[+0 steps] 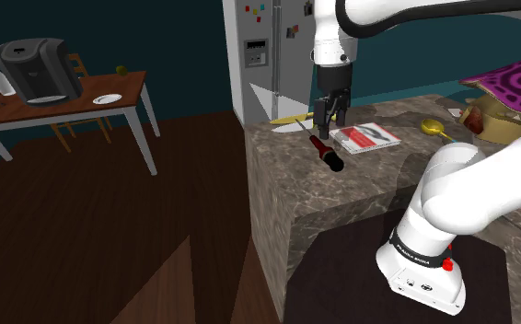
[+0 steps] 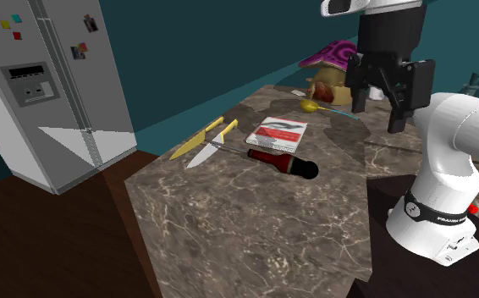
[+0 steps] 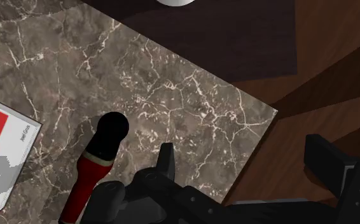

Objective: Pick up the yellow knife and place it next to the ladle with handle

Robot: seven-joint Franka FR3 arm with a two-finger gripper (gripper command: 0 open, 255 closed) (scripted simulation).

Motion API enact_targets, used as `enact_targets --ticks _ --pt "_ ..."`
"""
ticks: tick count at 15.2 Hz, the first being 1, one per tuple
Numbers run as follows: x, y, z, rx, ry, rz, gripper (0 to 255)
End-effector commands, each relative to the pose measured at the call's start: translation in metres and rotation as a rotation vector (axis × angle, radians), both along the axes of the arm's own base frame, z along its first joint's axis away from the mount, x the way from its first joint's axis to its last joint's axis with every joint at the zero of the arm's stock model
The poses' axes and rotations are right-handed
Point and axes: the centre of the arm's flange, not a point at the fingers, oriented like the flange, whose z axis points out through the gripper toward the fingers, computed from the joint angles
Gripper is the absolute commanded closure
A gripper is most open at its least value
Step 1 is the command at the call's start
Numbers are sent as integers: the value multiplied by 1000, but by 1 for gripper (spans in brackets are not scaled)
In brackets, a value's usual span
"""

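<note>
On the marble counter point(image 1: 360, 198), as seen from the shoulder view, the gripper point(image 1: 330, 117) hangs above the far edge with its two fingers parted and nothing between them. The yellow knife point(image 1: 291, 120) lies flat along that edge, just beside the gripper on the side toward the refrigerator point(image 1: 263, 55). Its near end passes behind the fingers and cannot be traced. A red-handled tool point(image 1: 326, 154) lies in front of the gripper, with a book point(image 1: 367, 137) just beside it. The yellow ladle point(image 1: 434, 128) lies farther along the far edge. In the second exterior view the gripper point(image 2: 377, 117) hangs well above the counter point(image 2: 255, 229), fingers apart and empty. The yellow knife point(image 2: 195, 138) lies near the corner closest to the refrigerator point(image 2: 52, 102), well apart from the gripper. A second knife point(image 2: 212, 146) with a pale blade lies close alongside it; contact between them cannot be judged. The working end of the red-handled tool point(image 2: 282, 161) is hard to make out. The yellow ladle point(image 2: 310, 106) lies past the book point(image 2: 278, 134), its thin handle barely legible. In the wrist view the gripper point(image 3: 241, 149) is spread wide over a counter point(image 3: 172, 89) corner. The red-handled tool point(image 3: 99, 165) lies beside one finger, not between them, and the book point(image 3: 4, 159) is cut off by the frame.
</note>
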Motion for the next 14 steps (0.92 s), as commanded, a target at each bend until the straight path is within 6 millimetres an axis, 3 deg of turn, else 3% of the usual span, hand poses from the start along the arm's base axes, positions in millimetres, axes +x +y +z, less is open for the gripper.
enact_targets --ticks 1,7,14 --pt "0 0 0 0 0 0 0" --pt "17 -74 -24 26 8 159 0" --pt "51 -155 -54 57 17 344 0"
